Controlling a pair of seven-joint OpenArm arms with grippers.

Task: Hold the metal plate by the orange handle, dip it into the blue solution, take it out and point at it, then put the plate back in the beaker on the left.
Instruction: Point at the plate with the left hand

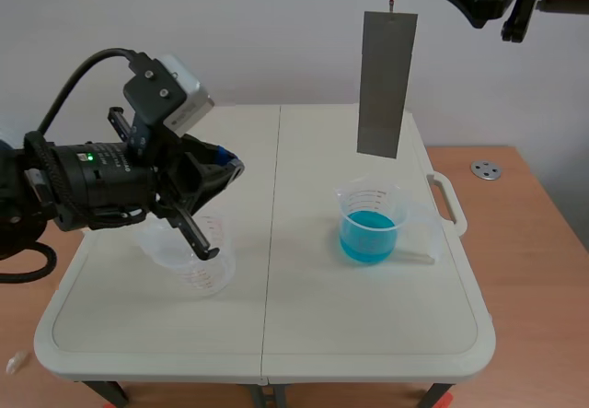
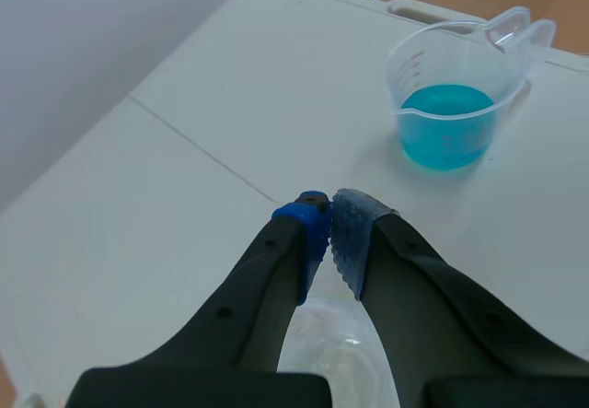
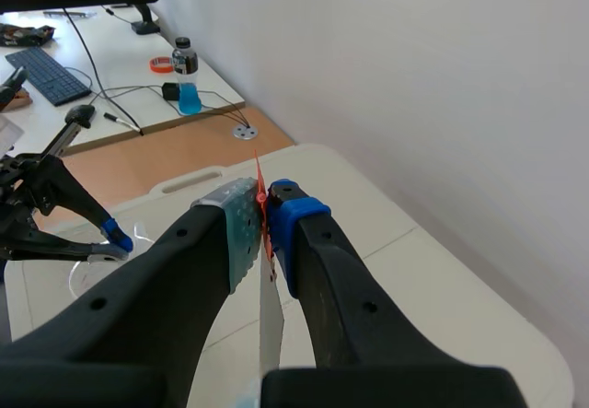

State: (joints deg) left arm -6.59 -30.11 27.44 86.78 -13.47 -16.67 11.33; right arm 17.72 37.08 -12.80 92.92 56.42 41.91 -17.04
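White folding table (image 1: 304,334) carrying two clear plastic beakers. Grey metal plate (image 1: 386,86) hangs upright, well above the beaker of blue solution (image 1: 370,226), which stands near the table's right edge. An empty beaker (image 1: 198,262) stands near the left edge, under the left gripper (image 2: 331,219), whose pads meet on nothing. Right gripper (image 3: 267,207) is clamped on the thin orange handle (image 3: 260,187). Probable step: pointing at the raised plate with the left gripper. Hold the plate up and still while the shut left gripper moves toward it. The plate looks to span much of a beaker's opening, so a swinging or offset plate could catch the rim and tip the light vessel.
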